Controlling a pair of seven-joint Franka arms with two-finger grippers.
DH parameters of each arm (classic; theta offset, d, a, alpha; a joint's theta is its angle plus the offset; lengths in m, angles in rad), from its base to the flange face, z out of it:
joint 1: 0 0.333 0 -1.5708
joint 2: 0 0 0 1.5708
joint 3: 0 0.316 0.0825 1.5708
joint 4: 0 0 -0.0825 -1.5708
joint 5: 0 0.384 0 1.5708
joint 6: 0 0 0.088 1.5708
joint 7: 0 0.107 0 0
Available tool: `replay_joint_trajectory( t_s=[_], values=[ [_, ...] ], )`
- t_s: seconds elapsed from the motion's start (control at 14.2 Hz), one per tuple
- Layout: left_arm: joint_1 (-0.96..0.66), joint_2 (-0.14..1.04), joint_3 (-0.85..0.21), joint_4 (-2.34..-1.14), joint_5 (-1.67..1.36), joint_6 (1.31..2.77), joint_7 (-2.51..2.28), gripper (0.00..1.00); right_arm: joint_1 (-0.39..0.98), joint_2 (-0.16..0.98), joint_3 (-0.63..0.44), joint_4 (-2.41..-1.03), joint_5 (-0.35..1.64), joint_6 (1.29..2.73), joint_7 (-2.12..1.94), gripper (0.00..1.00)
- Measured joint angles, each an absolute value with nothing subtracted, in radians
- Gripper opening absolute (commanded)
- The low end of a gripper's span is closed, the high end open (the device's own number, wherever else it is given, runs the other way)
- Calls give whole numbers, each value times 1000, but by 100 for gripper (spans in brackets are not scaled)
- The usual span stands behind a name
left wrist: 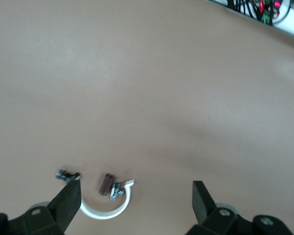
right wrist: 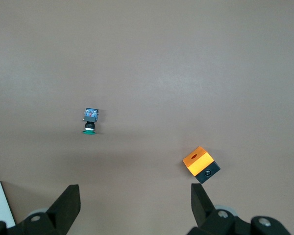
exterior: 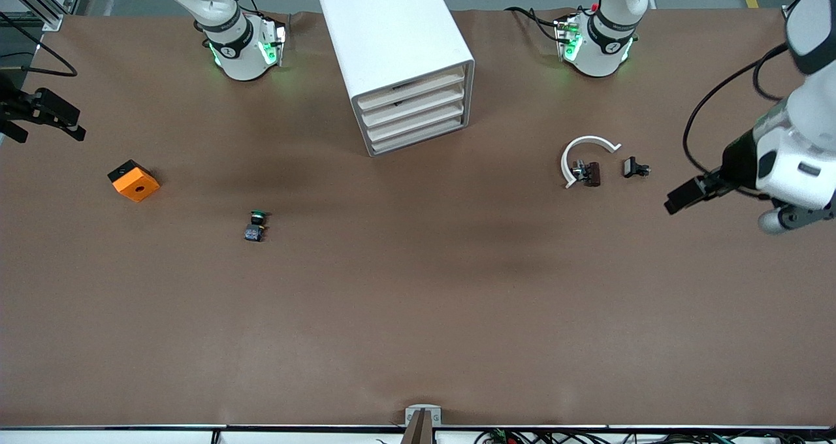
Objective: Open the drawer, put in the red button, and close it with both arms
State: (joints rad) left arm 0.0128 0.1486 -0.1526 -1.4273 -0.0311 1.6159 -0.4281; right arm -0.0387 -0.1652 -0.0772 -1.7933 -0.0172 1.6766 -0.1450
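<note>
Clock bearings are read on the front view, with 12 toward the arm bases.

**Findings.** The cabinet (exterior: pixel 385 26) stands at 12 o'clock on the table (exterior: pixel 418 313). We see all the drawers (exterior: pixel 415 114) shut, so opening one is the step in hand.

The left gripper (left wrist: pixel 136 198) hangs over the table at the left arm's end. Its fingers are spread wide and hold nothing. The right gripper (right wrist: pixel 135 200) hangs over the edge at the right arm's end, at 10 o'clock from the orange block (exterior: pixel 133 180), and is likewise wide open and empty.

The red button (exterior: pixel 588 173), as we judge it, is the dark-capped piece lying on its side inside the white ring (exterior: pixel 584 145), at 4 o'clock from the cabinet. A small black part (exterior: pixel 635 168) lies just beside it at 3 o'clock. The green button (exterior: pixel 256 225) lies at 7 o'clock from the cabinet and must not be taken for it.

**Recommendations.**
- The cabinet sits askew, so the pull should follow the drawer's own line and not the table's.
- The fronts are shallow and close together, so we advise hooking one front only and checking this before pulling.
- The cabinet looks light and may slide, so the free arm could steady it.
- The drawer should be opened wide enough for a clean drop.
- The ring crowds the later pick.
</note>
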Motion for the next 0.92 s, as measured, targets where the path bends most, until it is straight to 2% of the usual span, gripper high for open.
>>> replay_joint_trajectory(
  t_s=[0.28, 0.64, 0.92],
  values=[
    [31, 45, -124, -1456, -29, 1507, -226, 100, -40, -165, -79, -1794, -17, 1675, -145, 100],
    [30, -75, -120, -1583, -15, 1487, -150, 100, -40, -165, -79, -1794, -6, 1664, -145, 100],
    [28, -106, -123, -1624, -15, 1470, -112, 100, -40, -165, -78, -1794, -5, 1662, -145, 100]
  ],
)
